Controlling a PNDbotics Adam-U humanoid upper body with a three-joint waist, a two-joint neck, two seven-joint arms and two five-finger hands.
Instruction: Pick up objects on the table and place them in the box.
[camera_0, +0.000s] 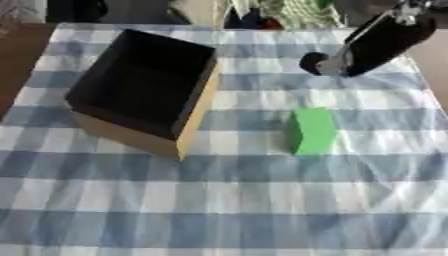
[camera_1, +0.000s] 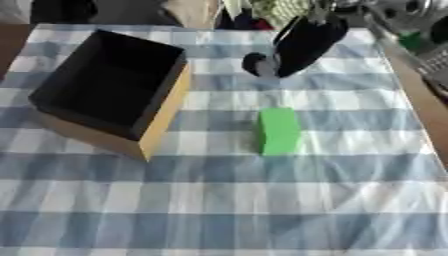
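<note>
A green block (camera_0: 311, 131) lies on the blue and white checked cloth, right of centre. To its left stands the box (camera_0: 199, 102), tan outside and black inside, open at the top; nothing shows inside it. My right hand (camera_0: 325, 64) comes in from the upper right on a black forearm and hangs above the cloth, beyond the green block and apart from it. Its fingers are a dark blur. My left hand shows in neither view.
The checked cloth (camera_0: 245, 200) covers the table, with brown table edge (camera_1: 420, 105) bare at the right. Dark and green things (camera_0: 289, 12) stand past the far edge.
</note>
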